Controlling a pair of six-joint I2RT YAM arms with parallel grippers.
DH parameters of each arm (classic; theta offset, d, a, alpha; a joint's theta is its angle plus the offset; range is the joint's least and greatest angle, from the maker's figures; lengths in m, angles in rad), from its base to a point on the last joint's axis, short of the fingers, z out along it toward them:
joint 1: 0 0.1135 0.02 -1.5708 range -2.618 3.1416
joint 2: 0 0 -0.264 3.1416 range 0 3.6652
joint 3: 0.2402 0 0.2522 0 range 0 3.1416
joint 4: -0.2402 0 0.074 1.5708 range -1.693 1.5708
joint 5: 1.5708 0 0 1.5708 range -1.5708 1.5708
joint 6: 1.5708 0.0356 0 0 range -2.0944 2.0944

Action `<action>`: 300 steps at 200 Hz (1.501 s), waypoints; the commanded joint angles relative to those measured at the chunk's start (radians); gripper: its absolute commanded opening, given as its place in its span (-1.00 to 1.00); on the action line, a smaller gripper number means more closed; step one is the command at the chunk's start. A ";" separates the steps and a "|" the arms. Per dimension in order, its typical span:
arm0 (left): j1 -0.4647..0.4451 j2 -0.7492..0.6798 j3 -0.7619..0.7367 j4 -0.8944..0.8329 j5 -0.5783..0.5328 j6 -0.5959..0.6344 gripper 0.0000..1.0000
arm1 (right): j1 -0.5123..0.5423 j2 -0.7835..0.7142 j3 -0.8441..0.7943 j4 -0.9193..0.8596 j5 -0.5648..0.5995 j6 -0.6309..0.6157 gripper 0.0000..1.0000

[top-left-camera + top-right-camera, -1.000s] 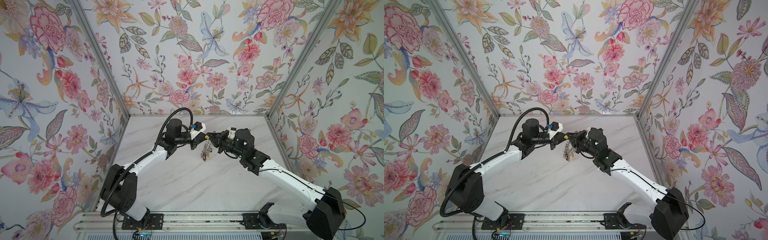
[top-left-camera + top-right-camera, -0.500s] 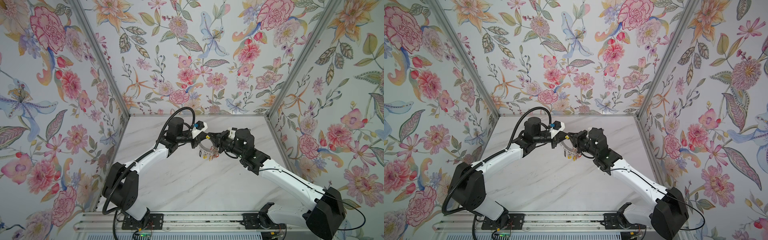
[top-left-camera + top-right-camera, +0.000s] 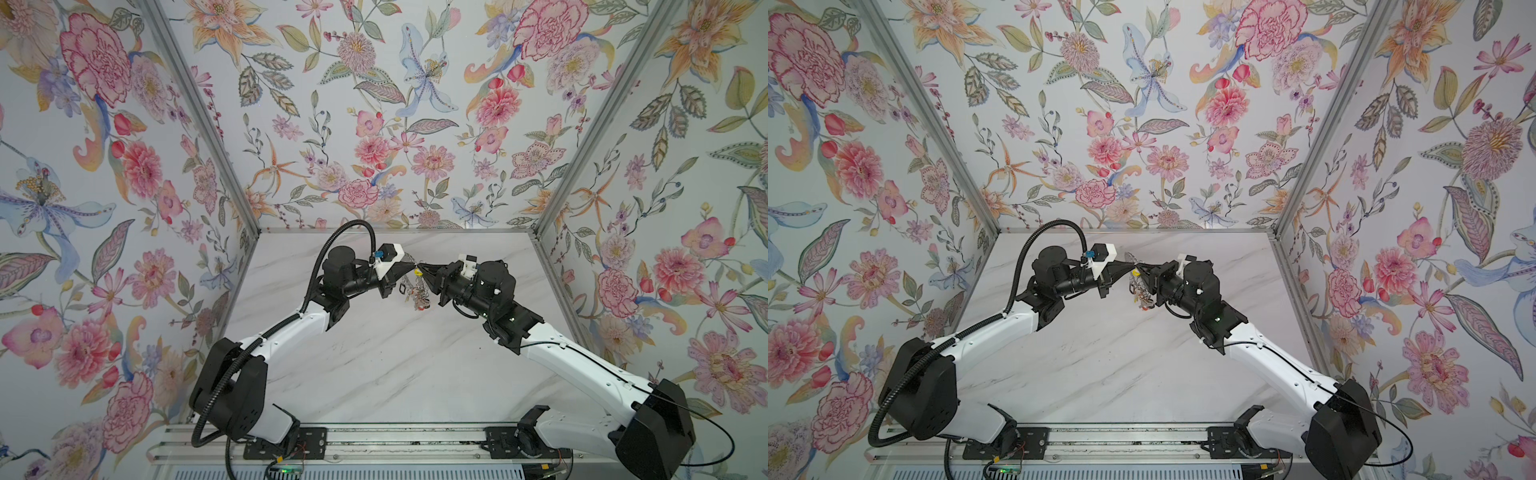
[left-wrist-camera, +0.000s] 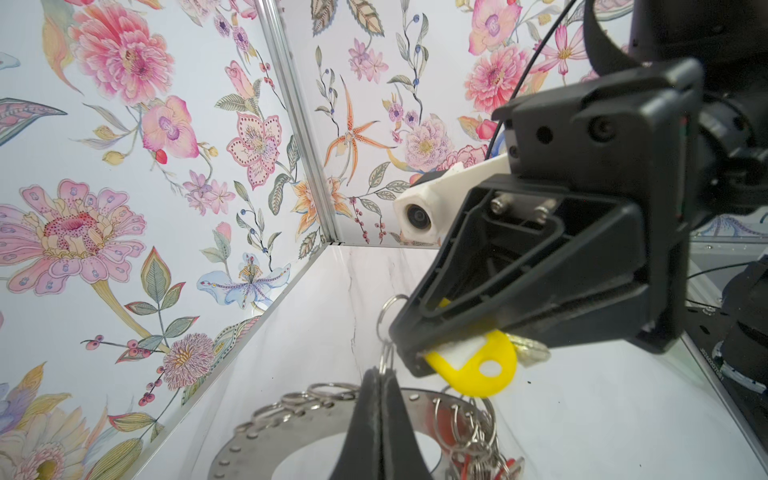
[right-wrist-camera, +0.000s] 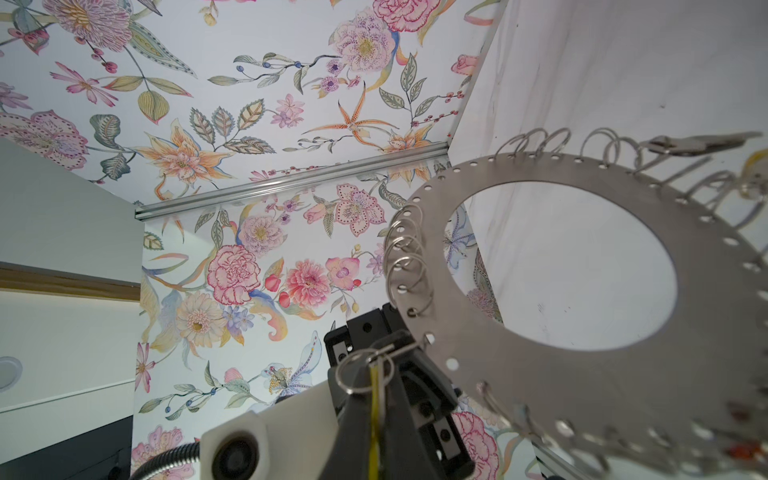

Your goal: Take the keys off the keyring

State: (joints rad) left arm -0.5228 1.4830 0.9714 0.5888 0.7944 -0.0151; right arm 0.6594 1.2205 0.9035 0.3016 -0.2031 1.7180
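Above the far middle of the table, my two grippers meet tip to tip in both top views. The keyring (image 5: 519,395), a flat grey disc with a big round hole and a fringe of wire loops, hangs between them (image 3: 417,293) (image 4: 266,436). My left gripper (image 4: 380,376) (image 3: 412,264) is shut on one small wire loop at the disc's rim. My right gripper (image 5: 376,368) (image 3: 421,266) is shut on the yellow-tagged key (image 4: 478,370), whose tag is joined to that loop. Other keys with red tags (image 4: 444,419) dangle in a bunch below the disc.
The white marble table (image 3: 374,365) lies under both arms, closed in by floral walls with aluminium corner posts (image 3: 582,137). A metal rail (image 3: 374,440) carrying the arm bases runs along the near edge.
My right gripper has stayed shut, and the left has closed the last little bit. The left wrist has shifted slightly, and the hanging keyring has come up closer to the gripper tips.
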 commanded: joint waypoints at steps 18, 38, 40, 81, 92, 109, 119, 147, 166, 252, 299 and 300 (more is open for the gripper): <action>-0.005 -0.043 -0.055 0.299 -0.086 -0.133 -1.00 | -0.006 0.004 -0.038 0.111 -0.034 0.062 -1.00; -0.022 -0.049 -0.072 0.370 -0.112 -0.171 -1.00 | -0.002 0.018 -0.051 0.143 -0.041 0.076 -1.00; -0.022 -0.050 -0.072 0.373 -0.113 -0.174 -1.00 | 0.001 0.019 -0.052 0.145 -0.041 0.077 -1.00; -0.051 -0.063 -0.082 0.428 -0.148 -0.201 -1.00 | 0.020 0.040 -0.084 0.205 -0.046 0.103 -1.00; -0.056 -0.064 -0.085 0.445 -0.149 -0.206 -1.00 | 0.027 0.049 -0.092 0.225 -0.048 0.112 -1.00; -0.062 -0.064 -0.074 0.416 -0.149 -0.192 -1.00 | 0.026 0.053 -0.100 0.250 -0.051 0.114 -1.00; -0.062 -0.068 -0.071 0.385 -0.160 -0.176 -1.00 | 0.024 0.046 -0.100 0.247 -0.053 0.106 -1.00; -0.056 -0.092 -0.066 0.258 -0.208 -0.110 -1.00 | -0.005 -0.018 -0.100 0.181 -0.051 0.044 -1.00; -0.038 -0.105 -0.079 0.220 -0.213 -0.093 -1.00 | -0.046 -0.075 -0.108 0.106 -0.045 -0.012 -1.00; 0.008 -0.166 -0.091 -0.027 -0.232 -0.066 -1.00 | -0.135 -0.142 -0.052 -0.444 0.024 -0.613 -1.00; 0.008 -0.200 -0.073 -0.164 -0.288 -0.046 -1.00 | -0.112 -0.004 -0.067 -0.512 0.092 -0.816 -1.00; 0.008 -0.200 -0.073 -0.166 -0.289 -0.046 -1.00 | -0.110 -0.003 -0.067 -0.513 0.097 -0.820 -1.00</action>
State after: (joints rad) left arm -0.5224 1.3334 0.8745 0.4679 0.5446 -0.0845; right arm 0.5293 1.1629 0.8249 -0.1211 -0.1780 1.0721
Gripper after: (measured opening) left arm 0.048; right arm 0.059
